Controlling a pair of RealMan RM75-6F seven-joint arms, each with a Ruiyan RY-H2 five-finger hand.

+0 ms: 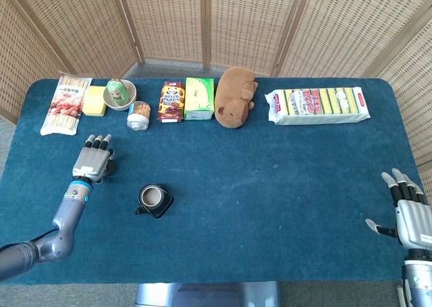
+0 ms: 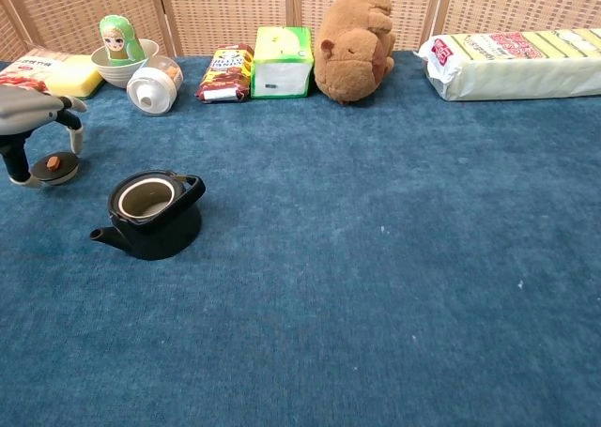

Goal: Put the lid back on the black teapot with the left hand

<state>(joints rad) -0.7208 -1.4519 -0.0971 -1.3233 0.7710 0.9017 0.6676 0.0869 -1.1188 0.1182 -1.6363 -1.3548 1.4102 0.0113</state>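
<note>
The black teapot (image 1: 155, 200) (image 2: 150, 216) stands open on the blue cloth, its spout pointing to the near left. Its small dark lid (image 2: 53, 167) with a brown knob sits to the left of the pot, just beyond it. My left hand (image 1: 93, 161) (image 2: 33, 127) arches over the lid and pinches it between the thumb and a finger. In the head view the hand hides the lid. My right hand (image 1: 408, 212) hovers above the table's near right edge with its fingers spread and nothing in it.
Along the far edge stand a snack bag (image 1: 65, 104), a yellow block (image 1: 95, 100), a bowl with a green doll (image 2: 117, 44), a tipped jar (image 2: 153, 84), a cookie bag (image 2: 225, 72), a green box (image 2: 282, 61), a plush capybara (image 2: 352, 47) and a long packet (image 2: 512, 61).
</note>
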